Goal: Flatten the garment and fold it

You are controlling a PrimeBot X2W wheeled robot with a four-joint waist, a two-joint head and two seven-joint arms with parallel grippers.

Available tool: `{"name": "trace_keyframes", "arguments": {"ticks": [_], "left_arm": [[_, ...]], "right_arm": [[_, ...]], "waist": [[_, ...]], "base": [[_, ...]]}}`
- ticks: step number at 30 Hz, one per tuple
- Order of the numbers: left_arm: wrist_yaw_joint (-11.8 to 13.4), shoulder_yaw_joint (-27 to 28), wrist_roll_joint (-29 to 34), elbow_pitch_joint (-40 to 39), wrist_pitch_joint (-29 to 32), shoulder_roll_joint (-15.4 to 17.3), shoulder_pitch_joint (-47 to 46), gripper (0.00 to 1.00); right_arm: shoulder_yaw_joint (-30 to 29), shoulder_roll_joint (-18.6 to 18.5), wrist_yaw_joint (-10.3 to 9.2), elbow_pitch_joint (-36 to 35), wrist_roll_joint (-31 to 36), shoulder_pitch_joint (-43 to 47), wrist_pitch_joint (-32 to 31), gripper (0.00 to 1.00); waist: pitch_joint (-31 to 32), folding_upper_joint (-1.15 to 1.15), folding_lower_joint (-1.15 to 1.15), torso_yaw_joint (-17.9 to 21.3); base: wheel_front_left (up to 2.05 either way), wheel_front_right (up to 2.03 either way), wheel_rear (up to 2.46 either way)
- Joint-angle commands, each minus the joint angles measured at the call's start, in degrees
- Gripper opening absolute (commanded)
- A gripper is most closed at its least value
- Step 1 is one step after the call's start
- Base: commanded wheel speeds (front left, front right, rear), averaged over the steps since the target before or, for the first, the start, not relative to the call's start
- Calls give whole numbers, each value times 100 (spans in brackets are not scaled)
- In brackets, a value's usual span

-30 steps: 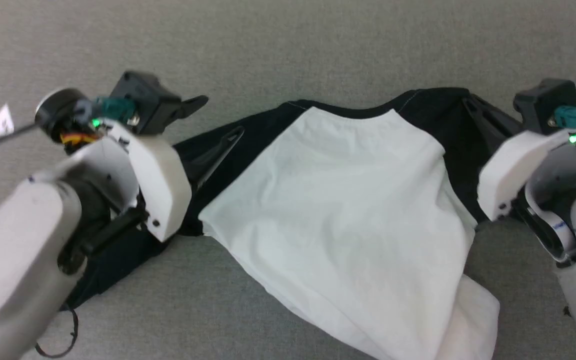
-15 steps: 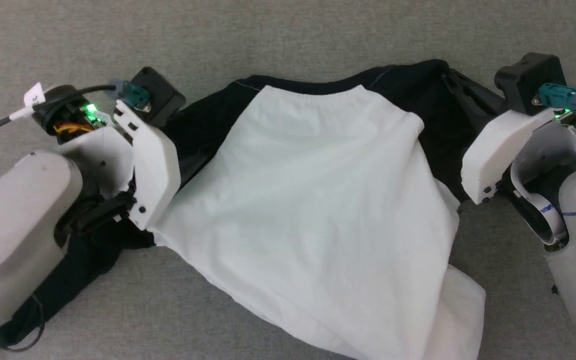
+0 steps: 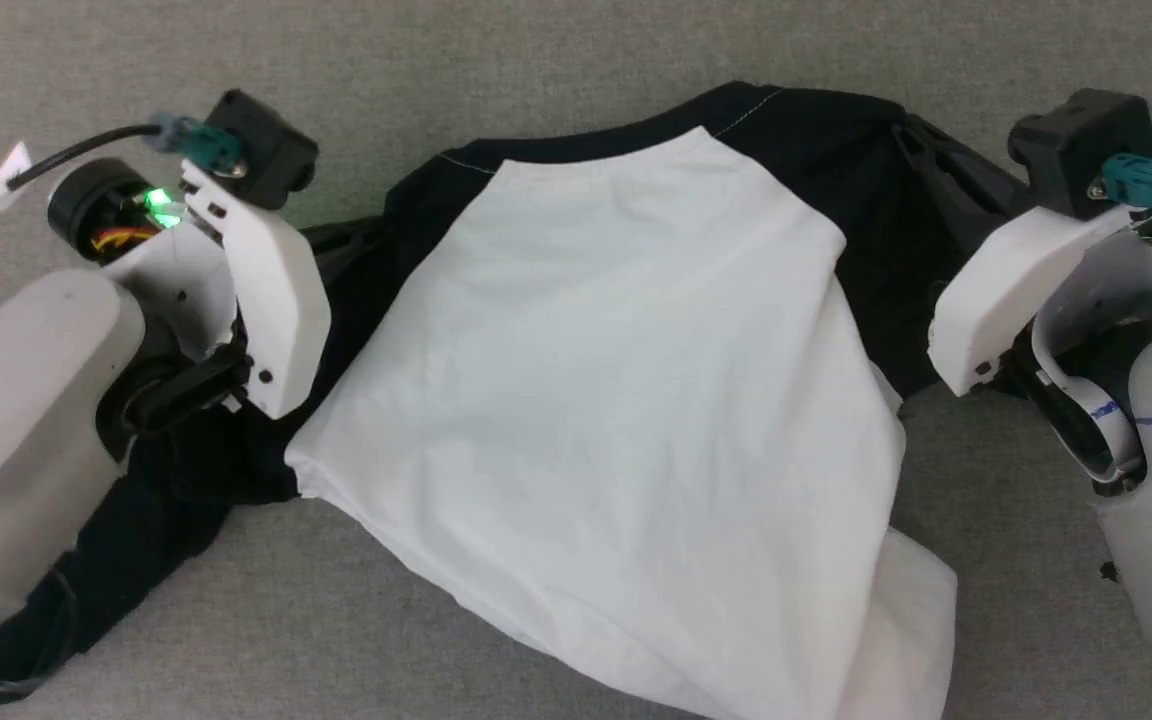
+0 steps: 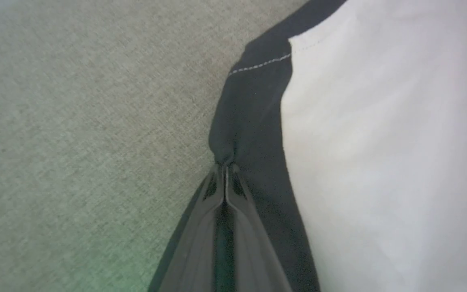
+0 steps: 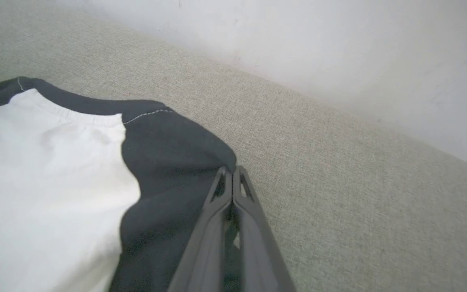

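The garment lies back up on a grey woven surface, white body in the middle, black shoulders and sleeves to either side. My left gripper is shut on the black cloth of the left shoulder, which puckers at the fingertips. My right gripper is shut on the edge of the black right shoulder; in the head view its fingers lie over the dark cloth. The black collar band runs between the two grips. No chest print shows.
The grey fabric surface extends all around the shirt. A white wall rises behind it in the right wrist view. The white hem is bunched and doubled over at the lower right. The left sleeve trails toward the lower left corner.
My left gripper's fingers stood spread over the black shoulder a second ago and have shut on it. The collar edge now sits higher in the head view. The right gripper has kept its grip.
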State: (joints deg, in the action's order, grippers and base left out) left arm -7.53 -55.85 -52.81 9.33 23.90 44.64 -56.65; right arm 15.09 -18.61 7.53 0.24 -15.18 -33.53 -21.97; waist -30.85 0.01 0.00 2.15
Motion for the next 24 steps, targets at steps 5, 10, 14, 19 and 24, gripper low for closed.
{"name": "trace_keyframes", "arguments": {"ticks": [5, 10, 14, 19, 24], "left_arm": [[133, 433, -362, 258, -1017, -283, 361, 0], [404, 907, -379, 27, -1953, -247, 515, 0], [676, 1192, -410, -289, -2417, -169, 675, 0], [1033, 1375, -260, -578, -2722, -93, 722, 0], [1336, 1465, -72, -783, -2764, -140, 497, 0]], "right_arm": [[-37, 84, -4, -16, -58, 60, 238, 0], [-108, 172, -4, -206, -84, 116, 474, 0], [-194, 178, -4, -365, -67, 168, 508, 0], [-239, 141, -4, -518, -66, 92, 461, 0], [-175, 154, -4, -559, -102, -275, 417, 0]], "waist": [[489, -1, 0, -147], [784, -1, 0, -217], [979, -1, 0, -296], [1265, -1, 0, -374], [1619, -1, 0, -375]], "base": [[0, 0, 0], [0, 0, 0], [0, 0, 0], [0, 0, 0], [0, 0, 0]]}}
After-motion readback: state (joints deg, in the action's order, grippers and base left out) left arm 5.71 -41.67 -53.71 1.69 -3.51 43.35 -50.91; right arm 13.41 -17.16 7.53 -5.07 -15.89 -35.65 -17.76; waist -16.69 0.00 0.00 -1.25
